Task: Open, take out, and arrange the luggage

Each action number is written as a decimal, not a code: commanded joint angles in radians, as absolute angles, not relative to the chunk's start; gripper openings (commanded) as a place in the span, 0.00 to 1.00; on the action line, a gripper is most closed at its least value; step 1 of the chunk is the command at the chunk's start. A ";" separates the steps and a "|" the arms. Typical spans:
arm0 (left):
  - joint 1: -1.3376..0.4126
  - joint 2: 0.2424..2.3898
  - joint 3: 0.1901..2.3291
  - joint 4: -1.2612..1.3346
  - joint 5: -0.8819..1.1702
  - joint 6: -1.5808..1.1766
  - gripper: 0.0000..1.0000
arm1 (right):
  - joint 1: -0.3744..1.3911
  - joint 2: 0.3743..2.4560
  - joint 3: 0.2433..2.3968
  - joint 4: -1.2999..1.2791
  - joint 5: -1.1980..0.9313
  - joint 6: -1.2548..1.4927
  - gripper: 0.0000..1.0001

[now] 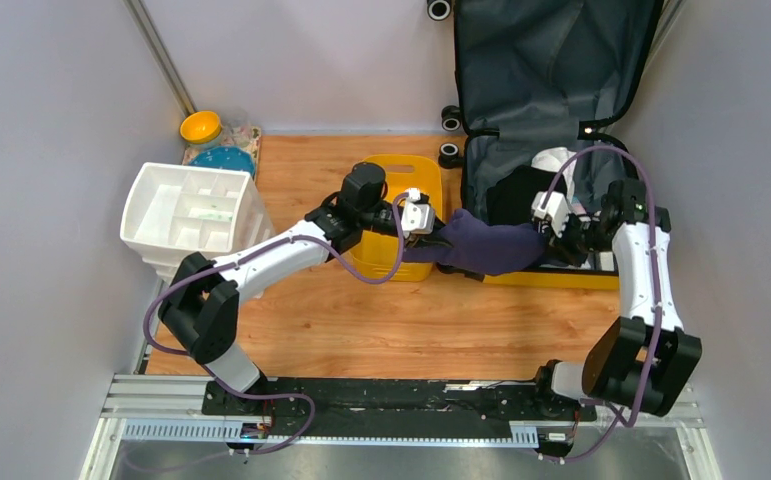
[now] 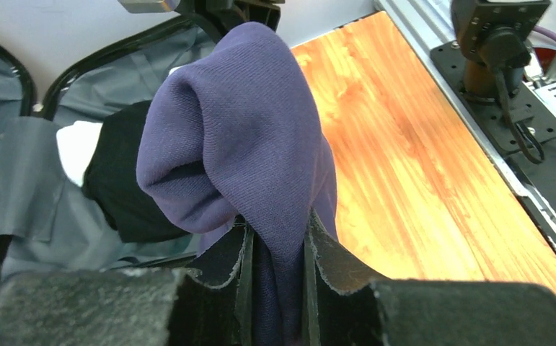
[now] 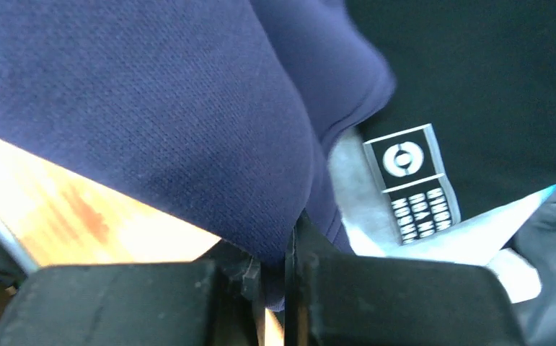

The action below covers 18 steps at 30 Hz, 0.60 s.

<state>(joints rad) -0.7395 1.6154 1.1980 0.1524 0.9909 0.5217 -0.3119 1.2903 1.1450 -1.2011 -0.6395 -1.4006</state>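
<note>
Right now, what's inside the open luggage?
In the luggage: a black garment and something white on the grey lining. The purple garment stretches out across the rim, pinched by the left gripper and right gripper. Whatever lies under the black garment is covered.

Wooden tabletop (image 1: 361, 330), orange-brown grain. Enclosed left, right and far by plain pale grey walls (image 1: 51, 120). Aluminium rail (image 1: 151, 397) along near edge.
</note>
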 commanded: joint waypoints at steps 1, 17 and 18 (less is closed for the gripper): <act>-0.723 1.575 1.301 0.170 0.944 0.446 0.00 | -0.281 1.354 1.311 -0.942 -0.658 -1.242 0.00; -0.554 1.450 1.505 -0.117 0.810 0.790 0.00 | 0.093 1.727 1.845 -0.299 -0.591 -0.781 0.00; -0.529 1.431 1.490 -0.086 0.804 0.790 0.00 | 0.135 1.767 1.949 -0.285 -0.577 -0.734 0.00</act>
